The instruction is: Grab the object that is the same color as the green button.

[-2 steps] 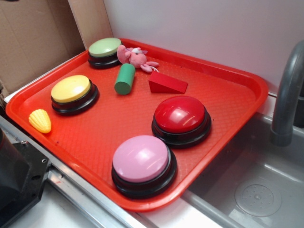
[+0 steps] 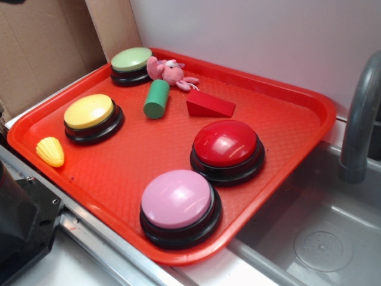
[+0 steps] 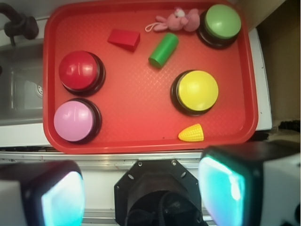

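Jaws (spread wide) hang well off the green cylinder [image 3: 163, 49].

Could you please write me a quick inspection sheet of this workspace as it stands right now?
Surface: red tray resting by a sink, partly over its edge.
Job's things: green cylinder lying on its side, untouched, between the green button and the red wedge.
Clutter: pink plush toy beside the green button; yellow button; red button; pink button; toy corn near the tray's edge.
Grippers: gripper above and off the tray's near edge, jaws wide open, holding nothing.
Cables: nothing seen.
Surroundings: grey faucet, cardboard, pale wall.
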Tool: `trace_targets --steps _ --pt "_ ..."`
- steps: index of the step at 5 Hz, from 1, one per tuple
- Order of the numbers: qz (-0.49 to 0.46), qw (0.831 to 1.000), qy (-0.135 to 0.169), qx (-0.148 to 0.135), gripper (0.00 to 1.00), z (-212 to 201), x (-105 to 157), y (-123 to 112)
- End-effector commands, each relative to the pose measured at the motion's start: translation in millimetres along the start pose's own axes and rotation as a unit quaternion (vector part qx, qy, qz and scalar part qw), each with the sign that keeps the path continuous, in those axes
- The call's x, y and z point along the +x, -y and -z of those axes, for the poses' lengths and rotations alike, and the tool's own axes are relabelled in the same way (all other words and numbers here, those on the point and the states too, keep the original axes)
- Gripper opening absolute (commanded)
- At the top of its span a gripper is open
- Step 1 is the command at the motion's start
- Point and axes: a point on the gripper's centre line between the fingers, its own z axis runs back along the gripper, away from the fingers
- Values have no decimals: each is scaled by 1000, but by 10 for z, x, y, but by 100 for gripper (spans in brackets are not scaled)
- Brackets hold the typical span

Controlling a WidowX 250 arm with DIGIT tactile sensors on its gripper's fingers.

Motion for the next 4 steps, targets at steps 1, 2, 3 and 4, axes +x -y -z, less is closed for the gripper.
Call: trace_targets --steps 1,2,3,4 --pt "-145 988 16 -42 100 424 503 -113" --pt "-230 972 29 -24 100 747 824 -217" --pt "-305 949 74 -2 100 1058 1074 -269" --pt "-341 936 88 14 100 1405 1271 -307"
